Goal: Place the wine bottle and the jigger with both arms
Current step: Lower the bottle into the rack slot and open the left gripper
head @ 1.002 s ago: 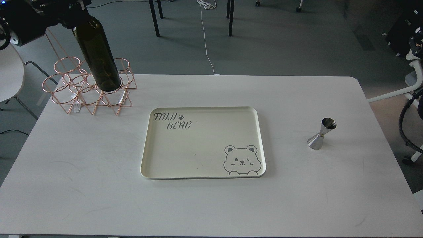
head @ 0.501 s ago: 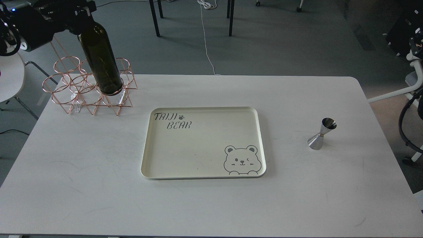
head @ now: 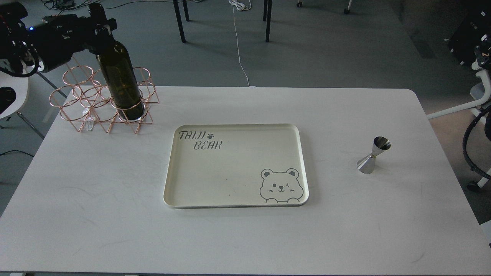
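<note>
Left pincer [head: 100,27]: at the far end of the black left arm, top left of the head view; pinching the wine bottle by its neck, the two fingers hard to tell apart against the dark glass
Wine bottle [head: 119,78]: dark green; hangs straight below the left pincer, leaning a little so its base sits nearer the viewer and to the right of the grip; its lower end is inside the front right ring of the rack; whether the base touches the table cannot be told
Rack [head: 82,100]: copper wire, several round rings on triangular legs; below the left pincer and mostly to its left, on the far left corner of the table
Tray [head: 234,201]: cream, with "TAIJI BEAR" lettering and a bear drawing; well apart from the left pincer, nearer the viewer and to its right, mid-table; nothing lies on it
Jigger [head: 373,155]: steel, double cone, upright on the table; far to the right of the left pincer, beyond the tray's right edge and apart from it
Table [head: 96,214]: white; carries rack, tray and jigger
Right pincer: out of view; only a cable and parts at the right edge show
</note>
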